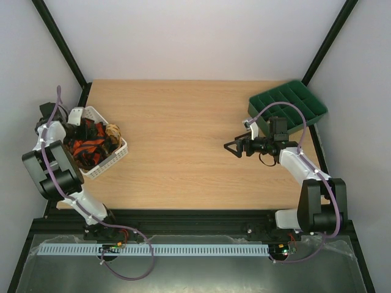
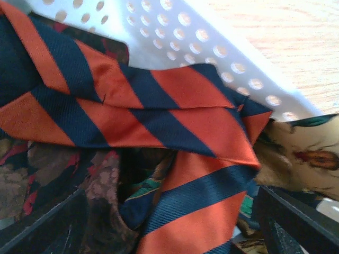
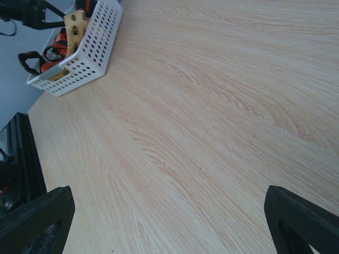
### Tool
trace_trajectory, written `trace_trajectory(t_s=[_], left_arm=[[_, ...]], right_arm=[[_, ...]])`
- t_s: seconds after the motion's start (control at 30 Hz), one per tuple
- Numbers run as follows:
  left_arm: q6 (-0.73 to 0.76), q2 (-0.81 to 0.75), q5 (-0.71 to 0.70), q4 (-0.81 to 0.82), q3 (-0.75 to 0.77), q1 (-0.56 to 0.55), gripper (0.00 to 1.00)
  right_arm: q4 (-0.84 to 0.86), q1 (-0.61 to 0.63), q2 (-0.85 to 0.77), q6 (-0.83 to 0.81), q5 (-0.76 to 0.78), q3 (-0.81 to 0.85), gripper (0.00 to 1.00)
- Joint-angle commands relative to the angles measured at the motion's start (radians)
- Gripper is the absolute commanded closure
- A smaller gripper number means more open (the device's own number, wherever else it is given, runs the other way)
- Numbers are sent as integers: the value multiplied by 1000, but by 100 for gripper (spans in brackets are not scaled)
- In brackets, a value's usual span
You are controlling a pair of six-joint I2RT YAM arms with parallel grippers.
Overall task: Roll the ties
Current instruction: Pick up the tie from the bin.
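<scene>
Left gripper: your left gripper [image 2: 169,197] is down inside the white perforated basket [image 1: 117,160] at the table's left edge. Its dark fingers [image 2: 47,225] stand spread on either side of the heap, pinching nothing.
Ties: you have all the ties [image 1: 85,146] tangled together in that basket, none out on the wood.
Striped tie: the striped tie [image 2: 159,114] lies on top, with broad diagonal bands of orange and dark navy, a satin sheen and a fine twill. It is folded over itself, and one end runs down between the fingers.
Brown tie: beneath it, on the left of your wrist view, the brown tie [image 2: 100,182] is dark and crumpled, with reddish and dull-pink floral patches.
Tan-gold tie: at the right, against the basket wall, the tan-gold tie [image 2: 310,156] carries small printed figures.
Table: the light wooden table [image 1: 183,116] bears the basket at its left and the tray at its far right.
Right gripper: your right gripper [image 1: 234,146] hangs above the wood right of centre, well apart from the basket and pointing toward it — jaws wide apart, holding nothing.
Tray: the green compartment tray [image 1: 290,105] sits near the far right corner, just behind that arm.
</scene>
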Motion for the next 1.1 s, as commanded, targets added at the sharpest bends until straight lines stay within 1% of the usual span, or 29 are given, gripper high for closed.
trace_trajectory(t_s=[0.0,0.13,0.37,0.47,0.57,0.67,0.7,0.77,0.8,1.07], left_arm=[[25,44,-71,5,5,2,13],[27,79,-105,17,17,-9,24],[8,119,-204,78,42,-31,35],[1,140,-235,104,47,-36,43],[1,151,-251,109,60,-40,56],[2,139,-249,93,81,-39,76],[1,124,-251,90,85,-39,86],[-2,82,-250,85,89,-33,96],[-2,57,-248,82,91,-31,97],[-12,-108,-187,18,147,27,98]], right_arm=[[12,8,-5,-4,-77,-25,2],[24,8,8,1,-91,-26,1],[23,8,26,-3,-112,-22,1],[26,8,32,-3,-114,-21,1],[27,6,45,-2,-114,-16,1],[24,6,57,-1,-111,-9,1],[23,5,60,-1,-108,-6,1],[18,4,65,-2,-107,-1,1],[17,3,65,-3,-106,-1,1],[18,0,65,-1,-119,2,1]])
